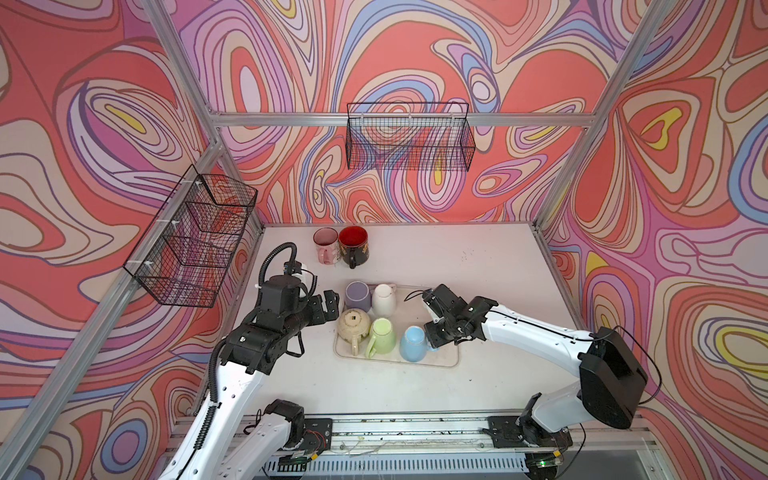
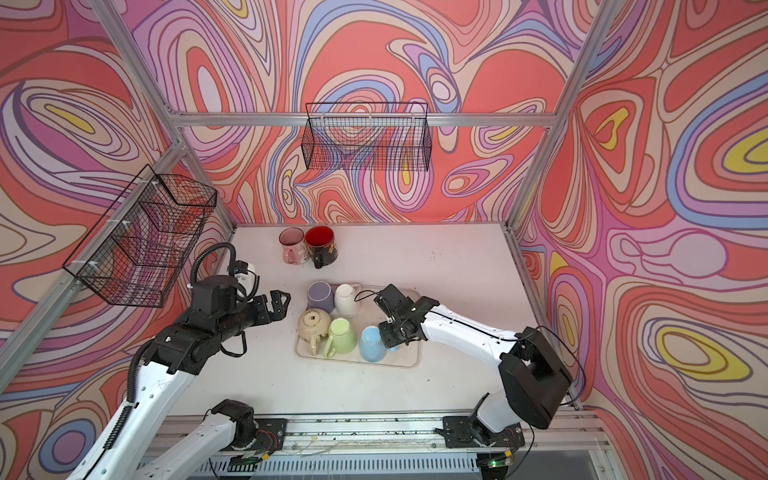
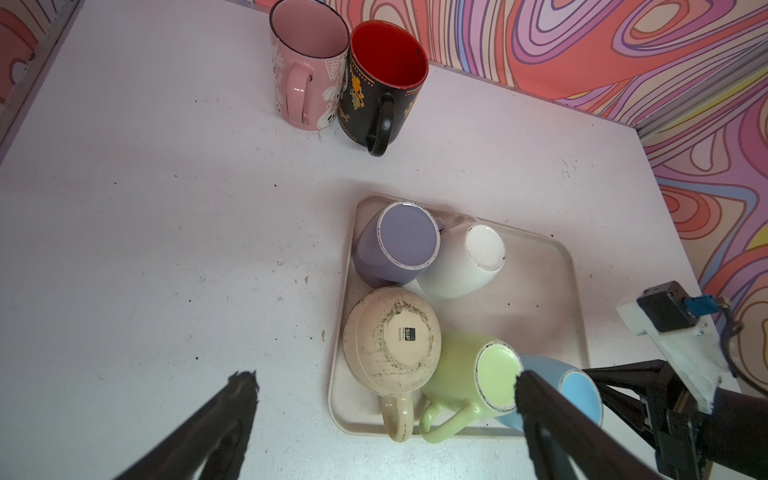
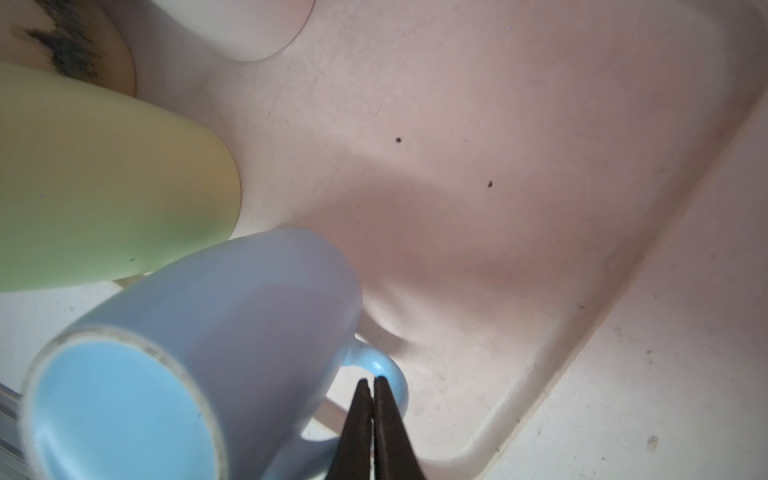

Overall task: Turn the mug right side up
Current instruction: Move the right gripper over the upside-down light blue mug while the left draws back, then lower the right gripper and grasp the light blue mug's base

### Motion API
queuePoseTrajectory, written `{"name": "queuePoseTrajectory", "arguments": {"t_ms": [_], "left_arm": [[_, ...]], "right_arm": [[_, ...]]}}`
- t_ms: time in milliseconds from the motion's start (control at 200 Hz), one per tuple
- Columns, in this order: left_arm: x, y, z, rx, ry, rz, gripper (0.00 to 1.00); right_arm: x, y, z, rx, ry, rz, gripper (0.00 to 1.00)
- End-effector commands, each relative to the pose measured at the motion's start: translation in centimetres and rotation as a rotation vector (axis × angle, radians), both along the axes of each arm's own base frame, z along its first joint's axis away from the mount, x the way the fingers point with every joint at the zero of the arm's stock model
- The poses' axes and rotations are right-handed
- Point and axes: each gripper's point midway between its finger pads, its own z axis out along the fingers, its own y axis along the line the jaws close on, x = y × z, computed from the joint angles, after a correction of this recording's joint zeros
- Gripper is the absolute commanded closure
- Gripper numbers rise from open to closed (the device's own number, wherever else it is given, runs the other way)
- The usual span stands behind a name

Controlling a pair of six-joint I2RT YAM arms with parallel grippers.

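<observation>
A light blue mug point(image 1: 413, 343) point(image 2: 372, 343) stands upside down, base up, at the near right corner of a beige tray point(image 1: 446, 357). My right gripper point(image 1: 430, 338) point(image 4: 372, 382) is shut, with nothing between its fingers. Its tips rest against the mug's handle point(image 4: 392, 370) in the right wrist view, beside the blue body point(image 4: 187, 332). My left gripper point(image 1: 332, 306) point(image 3: 384, 380) hangs open above the tray's left edge and holds nothing. The blue mug point(image 3: 579, 388) is partly hidden behind one of its fingers.
Also upside down on the tray are a green mug point(image 1: 383, 332), a cream mug point(image 1: 353, 326), a purple mug point(image 1: 358, 294) and a white mug point(image 1: 383, 299). A pink mug point(image 1: 325, 245) and a black mug point(image 1: 353, 245) stand upright at the back. Wire baskets point(image 1: 409, 137) point(image 1: 195, 237) hang on the walls.
</observation>
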Motion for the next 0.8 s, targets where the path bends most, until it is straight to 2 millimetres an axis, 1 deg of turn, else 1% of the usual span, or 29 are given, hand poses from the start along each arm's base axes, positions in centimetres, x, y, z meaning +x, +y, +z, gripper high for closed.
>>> {"name": "queuePoseTrajectory", "arguments": {"t_ms": [0, 290, 626, 731, 796], "left_arm": [[0.0, 0.0, -0.5, 0.010, 0.013, -0.005, 0.00], [0.2, 0.0, -0.9, 0.015, 0.025, -0.003, 0.00], [0.3, 0.0, -1.1, 0.020, 0.035, 0.002, 0.00], [0.3, 0.0, -1.2, 0.021, 0.040, 0.001, 0.00], [0.3, 0.0, -1.3, 0.021, 0.040, 0.001, 0.00]], "right_arm": [[-0.8, 0.6, 0.4, 0.058, 0.006, 0.011, 1.00], [-2.9, 1.3, 0.3, 0.100, 0.043, 0.076, 1.00], [-4.4, 2.1, 0.4, 0.120, 0.044, 0.119, 1.00], [-4.3, 1.6, 0.4, 0.089, 0.034, 0.099, 1.00], [-4.2, 1.2, 0.8, 0.076, 0.021, 0.088, 0.97]]}}
